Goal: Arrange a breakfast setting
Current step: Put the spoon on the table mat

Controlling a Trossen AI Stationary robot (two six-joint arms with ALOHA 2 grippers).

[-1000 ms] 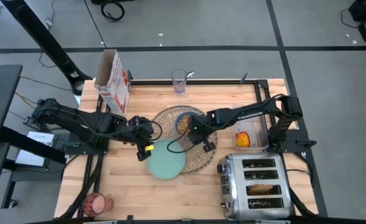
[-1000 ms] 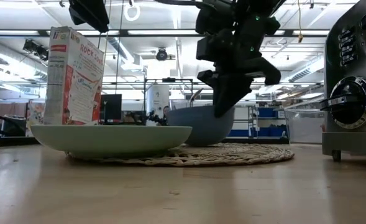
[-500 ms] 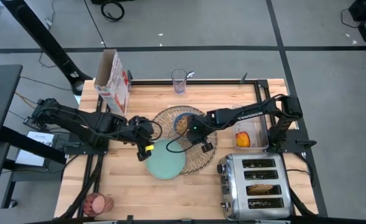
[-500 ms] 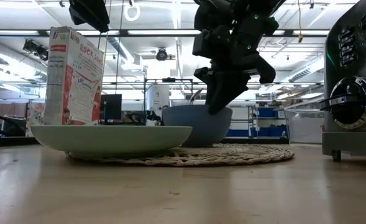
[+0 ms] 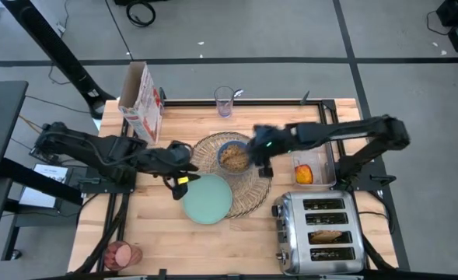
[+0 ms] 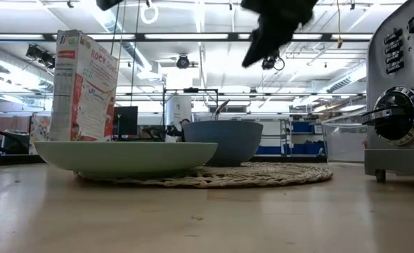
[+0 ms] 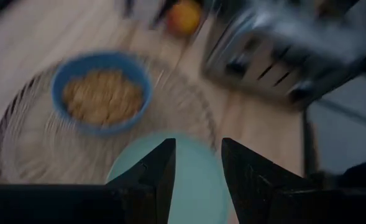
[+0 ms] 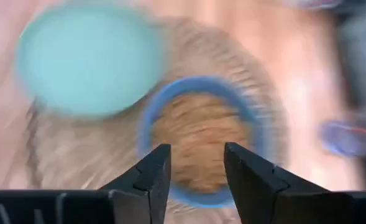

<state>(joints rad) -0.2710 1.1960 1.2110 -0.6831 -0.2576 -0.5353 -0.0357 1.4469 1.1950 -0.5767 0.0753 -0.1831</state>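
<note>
Right gripper (image 5: 258,148) hovers mid-frame beside the small blue bowl (image 5: 232,156) (cereal inside), fingers spread; left gripper (image 5: 183,159) spread too.

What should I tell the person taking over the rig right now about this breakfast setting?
Left gripper: open, empty, above the mint-green plate.
Right gripper: open, empty, above the blue bowl.
Placed: bowl, filled with cereal, sits on the wicker placemat; the plate overlaps the mat's front-left edge.
Not placed: toast is in the toaster; apple is in the tray right of the mat; glass of pink drink is at the table's front-left corner.
Spoon: not clearly visible.
Left: toast, apple, drink, spoon.
</note>
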